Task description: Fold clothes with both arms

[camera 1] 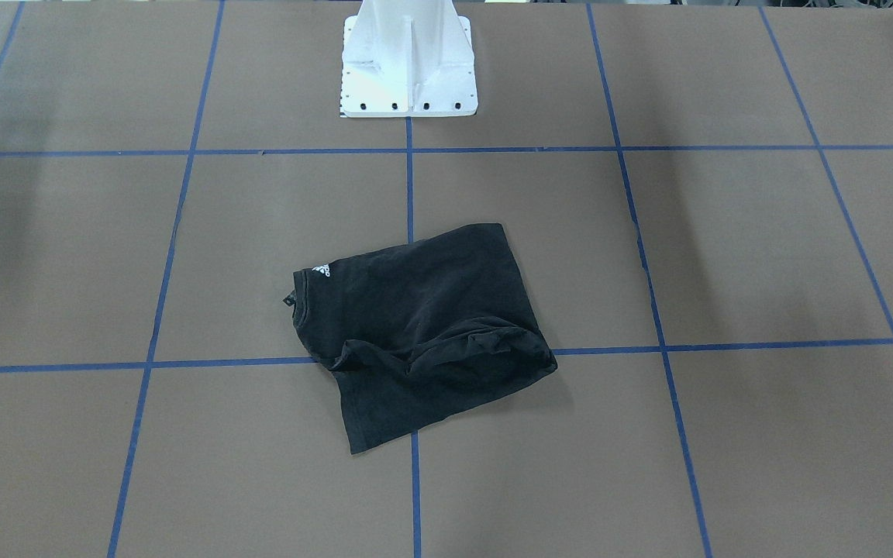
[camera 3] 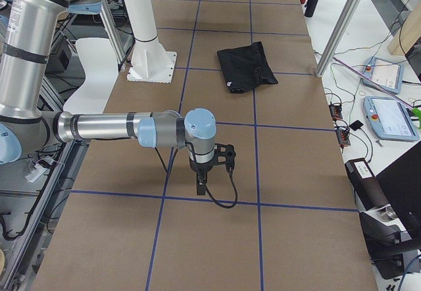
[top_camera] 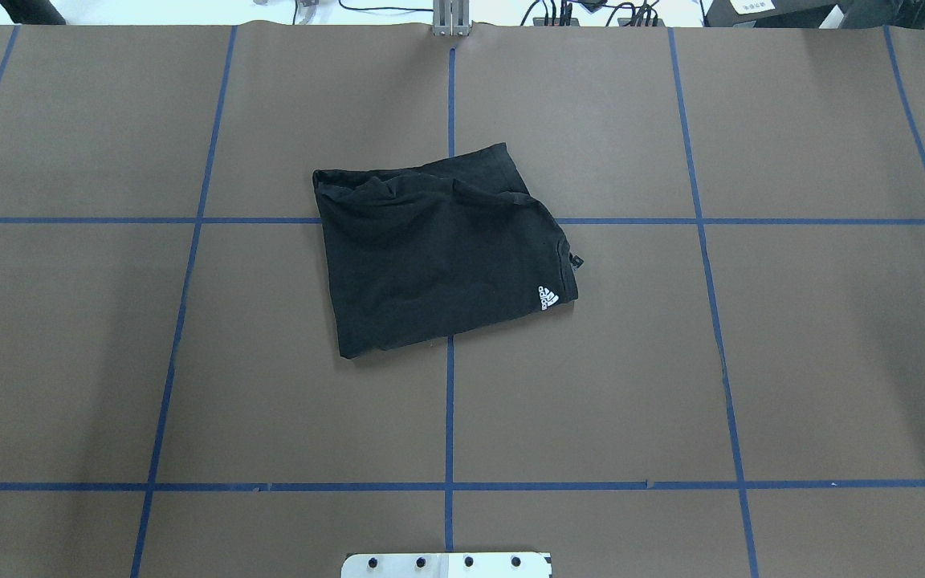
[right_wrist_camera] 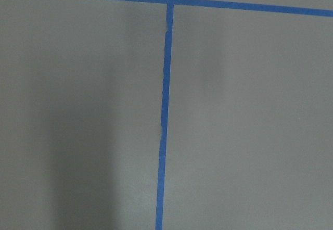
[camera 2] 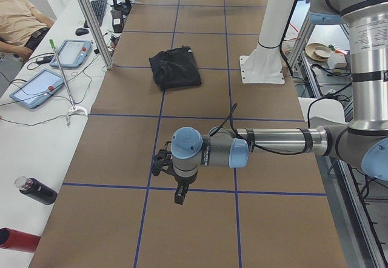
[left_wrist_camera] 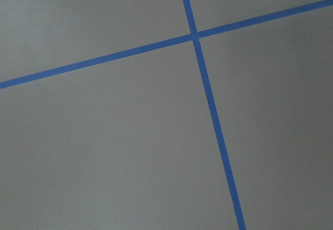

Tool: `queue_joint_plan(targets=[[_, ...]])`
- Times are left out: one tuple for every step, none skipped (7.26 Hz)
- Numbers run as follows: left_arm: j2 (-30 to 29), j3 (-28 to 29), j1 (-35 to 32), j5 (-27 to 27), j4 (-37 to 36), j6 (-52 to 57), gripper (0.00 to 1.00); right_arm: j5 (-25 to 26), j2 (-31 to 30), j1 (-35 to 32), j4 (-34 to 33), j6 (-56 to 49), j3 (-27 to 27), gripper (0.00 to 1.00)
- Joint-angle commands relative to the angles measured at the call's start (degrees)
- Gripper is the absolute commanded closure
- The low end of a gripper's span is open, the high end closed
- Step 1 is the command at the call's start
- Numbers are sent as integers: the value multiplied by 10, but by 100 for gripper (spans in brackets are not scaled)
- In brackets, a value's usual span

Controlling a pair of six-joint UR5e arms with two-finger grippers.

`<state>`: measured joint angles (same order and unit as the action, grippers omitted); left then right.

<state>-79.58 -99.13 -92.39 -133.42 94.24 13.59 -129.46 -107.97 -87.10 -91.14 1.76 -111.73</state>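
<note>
**Garment.** The black T-shirt [top_camera: 430, 257] lay folded into a rough rectangle on the brown table [top_camera: 751, 361]. It sat about midway between the table's two ends and somewhat nearer the edge across from the robot than the edge by the white pedestal base [camera 1: 408, 70]. Its sides ran askew to the blue tape lines [top_camera: 450, 401], and it covered the crossing of the central line with a cross line. The collar [top_camera: 565, 253] formed the corner toward the robot's right, with the small white logo [top_camera: 548, 298] just beside it. The half nearer the pedestal lay fairly smooth. The edge away from the robot was bunched into rumpled ridges.

**Arms.** Both arms stood well apart from the garment, one over each end of the table. The left arm [camera 2: 279, 140] reached out level over the table's left end, its wrist bent so that the left gripper [camera 2: 179, 196] pointed straight down above the surface, close to a tape crossing. The right arm [camera 3: 105, 126] mirrored this pose over the right end, with the right gripper [camera 3: 200, 187] likewise pointing down near a tape line. Each gripper appeared only in a side view, so the spread of its fingers could not be told. Neither was touching the cloth. Both wrist views showed only bare brown surface and crossing tape.
</note>
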Motion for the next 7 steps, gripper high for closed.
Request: queue_joint_plan(targets=[[0,0,0,0,1,1,0,0,0,0,0,0,2,0],[0,0,0,0,1,1,0,0,0,-1,0,0,3,0],[0,0,0,0,1,2,0,-1,-1,-1,-1,1,3,0],[0,0,0,0,1,2,0,-3,-2,-1,0,1,2,0],[0,-1,0,0,2,2,0,-3,-2,-1,0,1,2,0],[0,-2,0,1,13,1,0,-3,-2,-1,-1,1,2,0],[0,-1,0,3,16,1,0,-3,-2,-1,0,1,2,0]])
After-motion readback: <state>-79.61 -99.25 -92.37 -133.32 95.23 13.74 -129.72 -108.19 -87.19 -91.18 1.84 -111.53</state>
